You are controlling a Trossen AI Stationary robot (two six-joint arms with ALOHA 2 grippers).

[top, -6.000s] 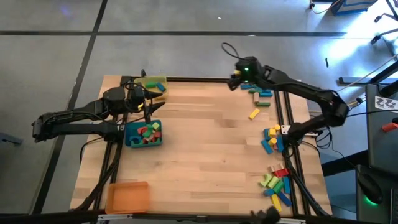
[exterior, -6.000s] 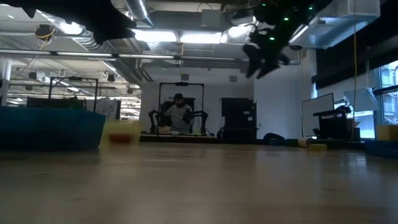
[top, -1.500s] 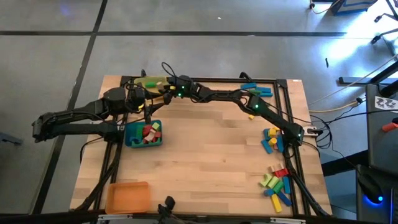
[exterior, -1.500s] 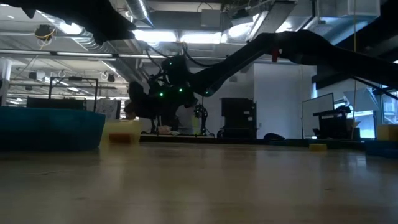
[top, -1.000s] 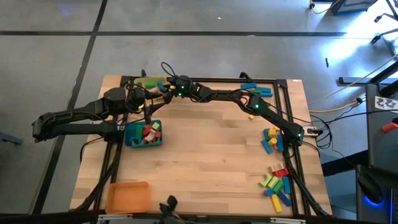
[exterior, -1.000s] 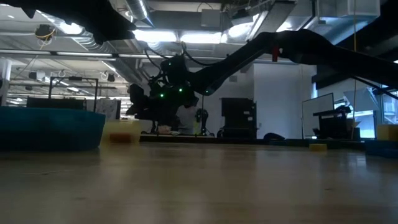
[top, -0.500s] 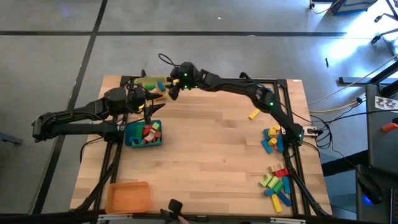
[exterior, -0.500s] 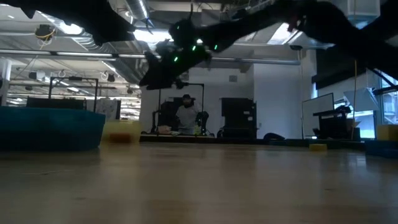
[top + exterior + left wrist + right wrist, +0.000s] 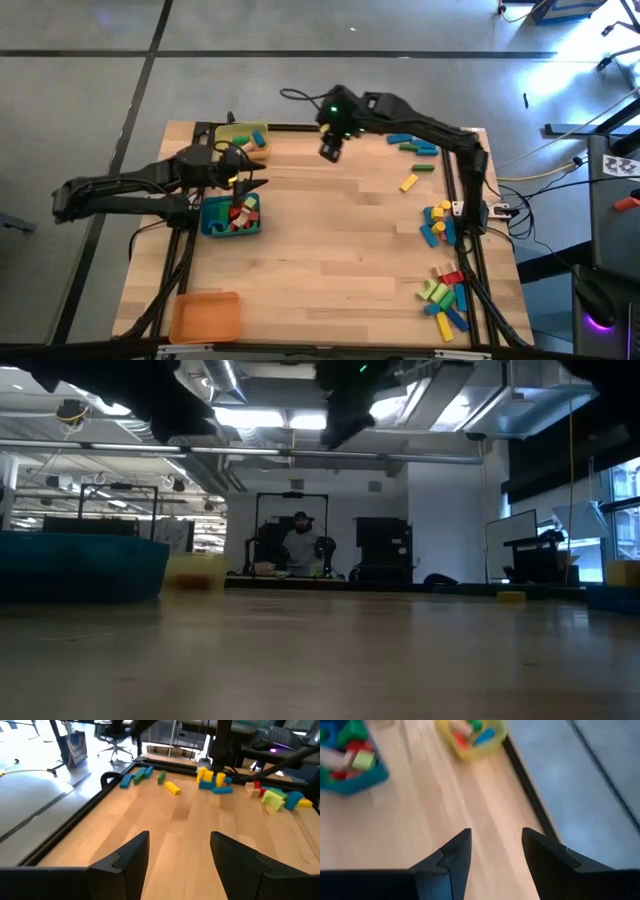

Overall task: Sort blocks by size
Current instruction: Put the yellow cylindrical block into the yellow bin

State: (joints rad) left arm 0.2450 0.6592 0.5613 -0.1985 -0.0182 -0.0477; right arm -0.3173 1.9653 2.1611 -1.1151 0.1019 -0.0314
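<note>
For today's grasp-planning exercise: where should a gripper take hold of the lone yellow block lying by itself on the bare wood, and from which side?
Probably from straight above. The yellow block lies flat and slanted, apart from the other blocks. Turn the open right gripper so its fingers close across the block's short width at mid-length; its long sides look free.

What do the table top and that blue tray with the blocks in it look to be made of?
The table top looks like pale wood with a smooth matte finish: plank seams and grain run across it. The blue tray seems to be moulded plastic, going by its even colour and thin walls, though that is a guess. The blocks could be painted wood or plastic.
</note>
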